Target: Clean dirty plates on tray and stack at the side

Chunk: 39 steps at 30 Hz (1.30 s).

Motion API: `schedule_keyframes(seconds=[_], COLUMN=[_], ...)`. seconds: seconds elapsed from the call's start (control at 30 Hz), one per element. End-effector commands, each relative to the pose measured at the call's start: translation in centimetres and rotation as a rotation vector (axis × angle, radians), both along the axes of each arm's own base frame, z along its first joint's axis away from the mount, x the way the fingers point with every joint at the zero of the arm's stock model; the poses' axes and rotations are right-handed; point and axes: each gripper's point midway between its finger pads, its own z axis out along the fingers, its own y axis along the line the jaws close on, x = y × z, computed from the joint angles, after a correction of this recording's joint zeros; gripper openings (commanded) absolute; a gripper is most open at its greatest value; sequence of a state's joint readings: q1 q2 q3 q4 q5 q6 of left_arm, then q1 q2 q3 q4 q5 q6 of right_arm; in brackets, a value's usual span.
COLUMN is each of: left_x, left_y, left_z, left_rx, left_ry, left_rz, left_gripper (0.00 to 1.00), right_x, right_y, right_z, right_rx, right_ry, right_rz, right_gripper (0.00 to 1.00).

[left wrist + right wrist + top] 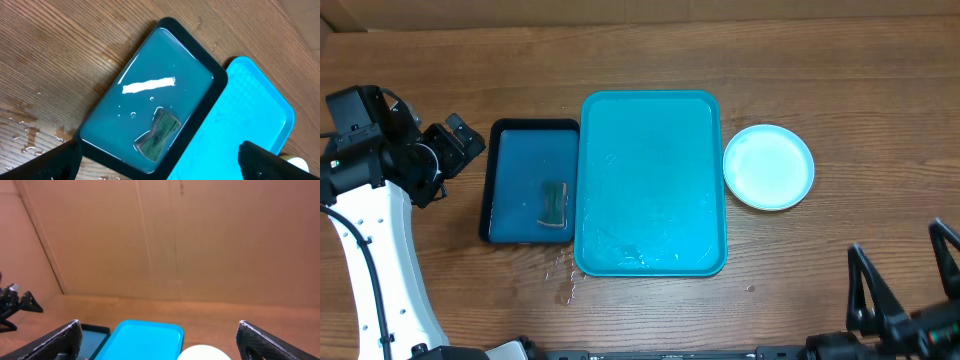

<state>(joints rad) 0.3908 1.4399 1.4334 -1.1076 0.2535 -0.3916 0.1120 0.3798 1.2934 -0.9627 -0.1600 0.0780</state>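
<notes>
The large turquoise rectangular plastic tray (pixel 650 180) lies mid-surface (pixel 840 80), and a round pale-blue plastic plate (pixel 769 167) sits just beside its right rim. The left pincer (pixel 458 158) and the right pincer (pixel 905 270) both gape wide, gripping nothing.

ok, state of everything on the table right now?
Big tray: empty, wet streaks.
Small tray: filled with water.
Sponge: lying in the small tray's water.
Plate: on the table right of the big tray, looks clean.
Left gripper: open, empty, beside the small tray.
Right gripper: open, empty, at the near edge.
</notes>
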Motion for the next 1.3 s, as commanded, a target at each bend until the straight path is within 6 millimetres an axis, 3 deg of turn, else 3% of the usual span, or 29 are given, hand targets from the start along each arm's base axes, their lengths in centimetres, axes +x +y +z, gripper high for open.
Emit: schedule_keyframes(seconds=[0.0,0.17,0.63,0.73,0.97,1.27], left_x=[0.0,0.0,0.0,0.0,0.0,0.0], left_y=[0.1,0.1,0.1,0.1,0.1,0.1], left_z=[0.1,0.1,0.1,0.1,0.1,0.1], left_rx=[-0.004,-0.004,-0.004,-0.004,-0.003,-0.004], left_ry=[-0.003,-0.003,-0.003,-0.003,-0.003,-0.003], left_rz=[0.013,0.013,0.013,0.013,0.013,0.013], left_gripper=[1.0,1.0,1.0,1.0,1.0,1.0], right_x=[-1.5,-1.8,0.2,0.6,0.7,-0.6], right_y=[0.0,-0.1,0.6,0.9,1.2,0.4], right_z=[-0.1,-1.9,-6.5,-6.0,-2.4,1.2], right_rx=[0.007,0.007,0.012,0.018,0.039,0.079], right_ry=[-0.039,-0.034,-0.081,-0.165,-0.451,-0.777], right_rz=[0.011,0.01,0.034,0.052,0.068,0.025], right_gripper=[1.0,0.99,1.0,1.0,1.0,1.0])
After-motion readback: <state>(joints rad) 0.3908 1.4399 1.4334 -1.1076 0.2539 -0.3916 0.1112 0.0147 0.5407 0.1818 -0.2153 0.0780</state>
